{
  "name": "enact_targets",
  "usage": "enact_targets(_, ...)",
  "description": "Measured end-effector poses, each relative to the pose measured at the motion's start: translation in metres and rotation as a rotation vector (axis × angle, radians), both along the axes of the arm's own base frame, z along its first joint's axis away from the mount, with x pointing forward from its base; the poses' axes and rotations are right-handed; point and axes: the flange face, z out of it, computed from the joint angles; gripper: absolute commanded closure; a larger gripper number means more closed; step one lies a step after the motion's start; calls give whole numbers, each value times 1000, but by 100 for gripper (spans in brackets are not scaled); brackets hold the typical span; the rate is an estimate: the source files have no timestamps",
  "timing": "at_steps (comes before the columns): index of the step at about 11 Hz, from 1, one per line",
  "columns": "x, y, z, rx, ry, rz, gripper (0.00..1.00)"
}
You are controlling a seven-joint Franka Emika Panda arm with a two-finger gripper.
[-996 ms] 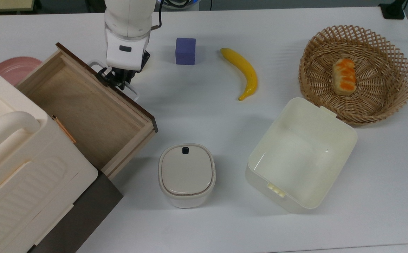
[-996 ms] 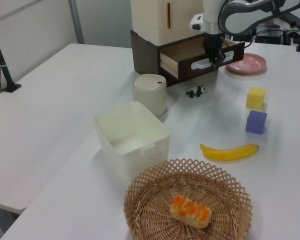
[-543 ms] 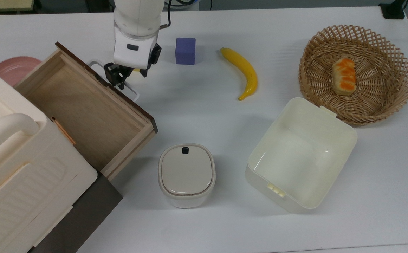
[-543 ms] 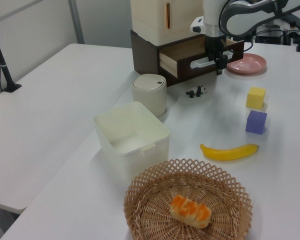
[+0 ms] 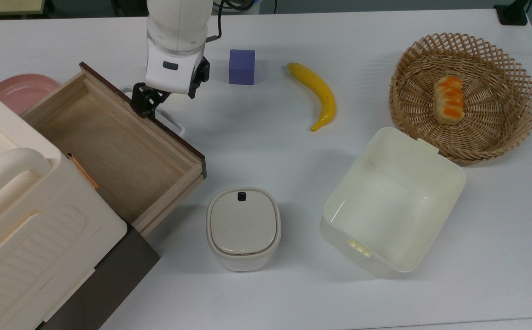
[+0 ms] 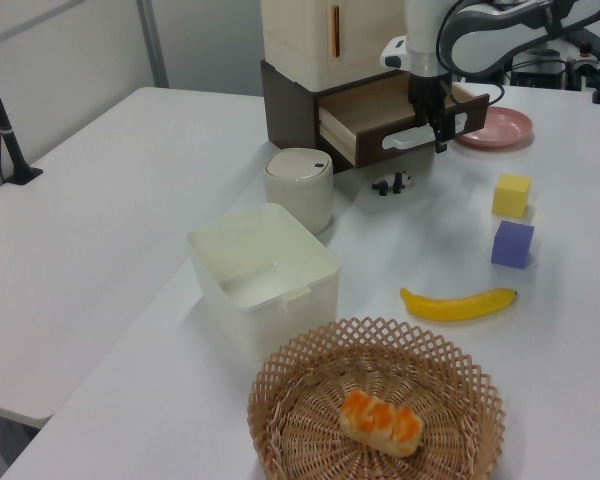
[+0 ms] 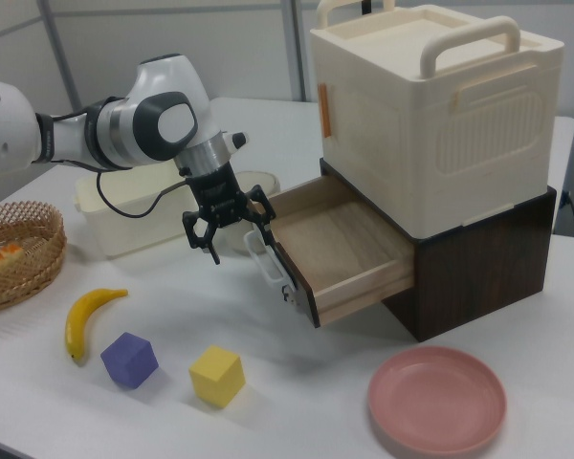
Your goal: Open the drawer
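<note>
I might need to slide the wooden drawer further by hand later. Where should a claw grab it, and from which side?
Take the drawer by the whitish loop handle on its dark front panel. The handle stands off the panel, leaving a gap for a finger behind the bar. Come from the open table side in front, one finger each side of the bar, as the open claw is roughly placed.

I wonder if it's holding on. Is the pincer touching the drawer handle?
Cannot tell. In the top view one finger of the open pincer overlaps the handle, and the left view shows neither contact nor a gap plainly.
</note>
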Motion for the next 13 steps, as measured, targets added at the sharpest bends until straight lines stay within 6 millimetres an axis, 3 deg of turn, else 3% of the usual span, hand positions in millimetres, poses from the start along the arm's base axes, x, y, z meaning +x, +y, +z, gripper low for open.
enact_targets(2,0,0,1,2,-6,-16,0)
enact_targets(4,-1,6,7,16,-35,-143,0)
enact_targets(7,-15,60,39,77,-22,-473,0)
enact_targets(9,-22,78,59,85,-46,-604,0)
enact_targets(11,-27,67,76,137,-58,-673,0)
enact_targets(13,-33,40,98,153,-54,-730,0)
